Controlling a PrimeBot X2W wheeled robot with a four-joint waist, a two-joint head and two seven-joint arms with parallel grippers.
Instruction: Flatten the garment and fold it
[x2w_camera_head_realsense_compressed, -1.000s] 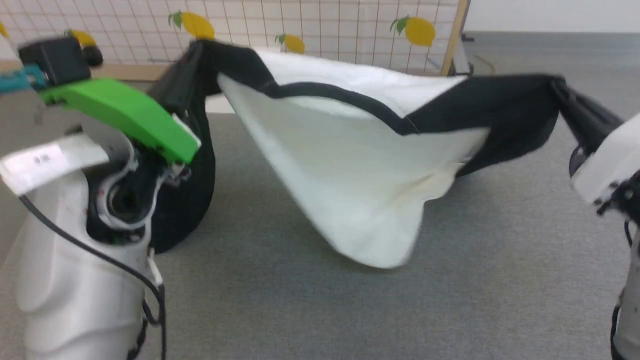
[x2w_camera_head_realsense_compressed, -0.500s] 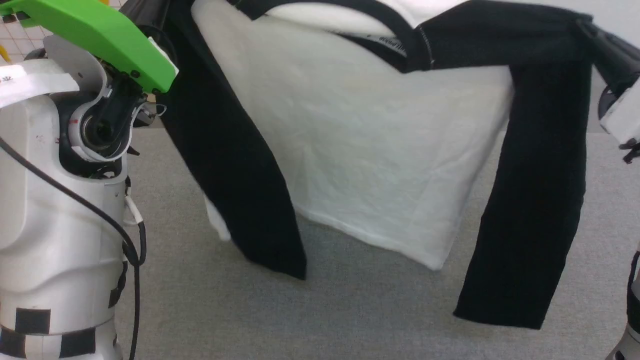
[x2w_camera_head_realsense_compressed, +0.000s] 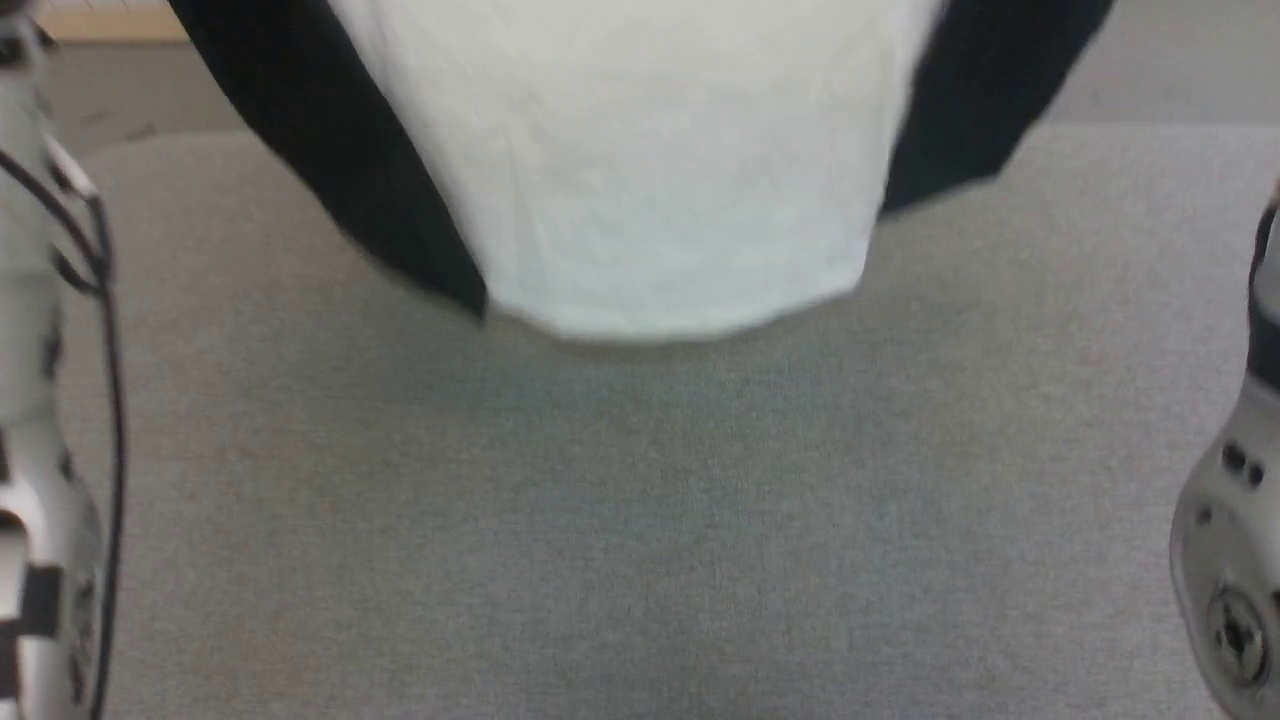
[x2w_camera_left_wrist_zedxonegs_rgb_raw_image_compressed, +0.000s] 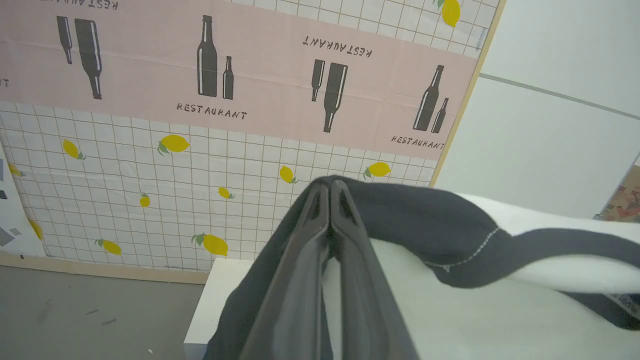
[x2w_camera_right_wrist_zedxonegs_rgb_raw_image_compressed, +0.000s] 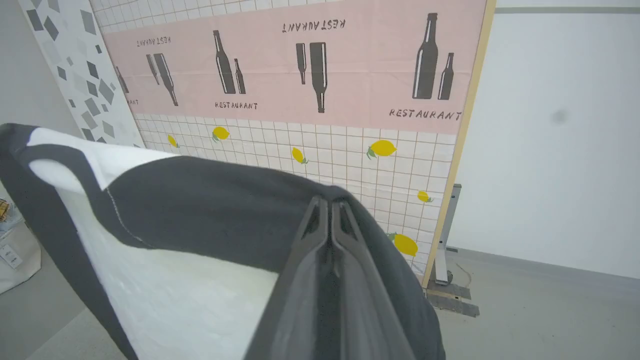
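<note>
The garment (x2w_camera_head_realsense_compressed: 640, 170) hangs in the air over the grey table, its white body and two black sleeves dangling at the top of the head view. In the left wrist view my left gripper (x2w_camera_left_wrist_zedxonegs_rgb_raw_image_compressed: 329, 186) is shut on the black shoulder of the garment (x2w_camera_left_wrist_zedxonegs_rgb_raw_image_compressed: 430, 220). In the right wrist view my right gripper (x2w_camera_right_wrist_zedxonegs_rgb_raw_image_compressed: 330, 206) is shut on the other black shoulder of the garment (x2w_camera_right_wrist_zedxonegs_rgb_raw_image_compressed: 210, 210). The black collar with its lettered tape (x2w_camera_left_wrist_zedxonegs_rgb_raw_image_compressed: 625, 302) sags between the two grips. The yellow print is hidden.
The grey felt table top (x2w_camera_head_realsense_compressed: 640, 520) lies below the hanging hem. A partition with pink bottle print and lemon-patterned grid (x2w_camera_left_wrist_zedxonegs_rgb_raw_image_compressed: 210, 125) stands behind. Pale arm housings flank the head view at the left (x2w_camera_head_realsense_compressed: 40, 400) and right (x2w_camera_head_realsense_compressed: 1235, 540).
The head view has tilted down toward the table. Both arms have lifted the garment higher, and it has gone from a bunched drape to hanging straight, sleeves down.
</note>
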